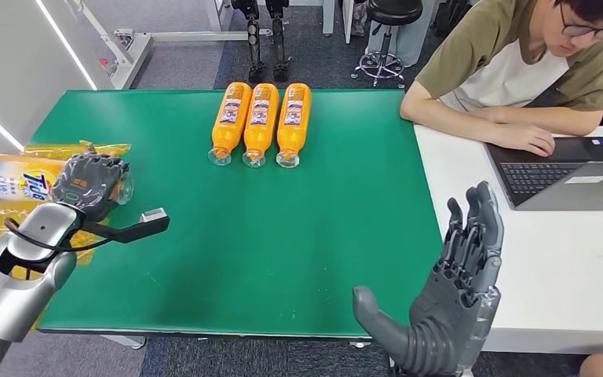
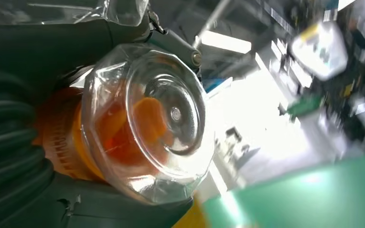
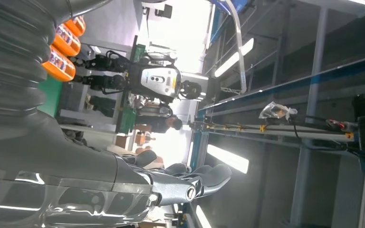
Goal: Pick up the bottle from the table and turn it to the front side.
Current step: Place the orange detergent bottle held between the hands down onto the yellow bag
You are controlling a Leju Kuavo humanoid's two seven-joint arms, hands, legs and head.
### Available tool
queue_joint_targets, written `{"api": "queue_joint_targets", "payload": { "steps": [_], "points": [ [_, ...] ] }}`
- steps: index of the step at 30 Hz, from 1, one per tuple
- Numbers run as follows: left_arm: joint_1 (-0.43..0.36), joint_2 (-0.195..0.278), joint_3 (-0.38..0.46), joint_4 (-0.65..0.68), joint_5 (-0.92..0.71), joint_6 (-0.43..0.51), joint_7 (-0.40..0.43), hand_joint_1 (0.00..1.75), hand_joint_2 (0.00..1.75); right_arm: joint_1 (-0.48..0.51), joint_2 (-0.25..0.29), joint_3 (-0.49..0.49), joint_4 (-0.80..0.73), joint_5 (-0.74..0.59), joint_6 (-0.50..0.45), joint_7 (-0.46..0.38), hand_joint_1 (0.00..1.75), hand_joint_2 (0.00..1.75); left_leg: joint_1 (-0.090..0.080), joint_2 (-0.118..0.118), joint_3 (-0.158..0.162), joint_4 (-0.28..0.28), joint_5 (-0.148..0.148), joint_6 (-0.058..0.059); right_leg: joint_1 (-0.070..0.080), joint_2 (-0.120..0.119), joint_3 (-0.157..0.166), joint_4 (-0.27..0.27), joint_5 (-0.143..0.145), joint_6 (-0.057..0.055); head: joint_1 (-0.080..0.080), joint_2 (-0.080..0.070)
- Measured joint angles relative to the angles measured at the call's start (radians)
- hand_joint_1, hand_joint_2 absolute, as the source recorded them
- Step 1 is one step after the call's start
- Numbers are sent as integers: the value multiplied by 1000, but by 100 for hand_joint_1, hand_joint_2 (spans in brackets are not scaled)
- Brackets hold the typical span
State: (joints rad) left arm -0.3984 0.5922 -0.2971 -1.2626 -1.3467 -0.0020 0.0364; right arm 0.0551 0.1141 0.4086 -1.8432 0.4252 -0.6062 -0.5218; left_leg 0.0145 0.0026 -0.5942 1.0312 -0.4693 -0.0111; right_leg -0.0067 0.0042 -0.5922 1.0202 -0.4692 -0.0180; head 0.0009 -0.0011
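My left hand [image 1: 88,182] hovers at the left edge of the green table [image 1: 298,243], its fingers wrapped around an orange bottle whose clear cap [image 1: 125,190] pokes out toward the table's middle. Up close, that bottle [image 2: 142,118] fills the left wrist view cap-first, with my left hand's dark fingers [image 2: 38,47] curled around its orange body. Three more orange bottles [image 1: 261,122] lie side by side at the far middle of the table, caps toward me. My right hand [image 1: 447,298] stands open near the table's front right corner, fingers straight up, holding nothing.
A person sits at the white table [image 1: 565,267] on the right, with a hand on a laptop [image 1: 565,177]. Yellow packets lie at the left edge of the green table. A stool [image 1: 389,39] and a stand's legs are beyond the far edge.
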Motion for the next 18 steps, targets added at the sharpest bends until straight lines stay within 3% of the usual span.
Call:
{"api": "queue_joint_targets", "payload": {
  "steps": [5, 9, 12, 18],
  "points": [
    [31, 52, 12, 46, 26, -64, -30, 175, 175, 5, 0, -3, 0, -7, 13, -13, 0, 175, 1, -1, -1, 0, 0, 0, 0, 0, 0, 0, -1, -1, 0, 0],
    [10, 56, 1, 182, 75, -165, -124, 175, 175, -1, 0, 1, 2, -12, 19, -13, 0, 175, 1, 0, 0, 0, 0, 0, 0, 0, -1, 0, 0, -1, 0, 0],
    [-31, 33, -24, 360, 85, -169, -170, 175, 175, -14, 0, 12, 5, -15, 14, -8, 0, 175, 0, 0, 0, 0, 0, 0, 0, 0, -1, 0, 0, -1, 0, 0],
    [-166, -57, -75, 640, 77, -162, -189, 175, 175, -32, 0, 24, 7, -4, -8, 16, 0, 175, -1, -9, 1, 0, 1, 0, -1, -10, 4, 0, -1, -1, 0, 0]
  ]
}}
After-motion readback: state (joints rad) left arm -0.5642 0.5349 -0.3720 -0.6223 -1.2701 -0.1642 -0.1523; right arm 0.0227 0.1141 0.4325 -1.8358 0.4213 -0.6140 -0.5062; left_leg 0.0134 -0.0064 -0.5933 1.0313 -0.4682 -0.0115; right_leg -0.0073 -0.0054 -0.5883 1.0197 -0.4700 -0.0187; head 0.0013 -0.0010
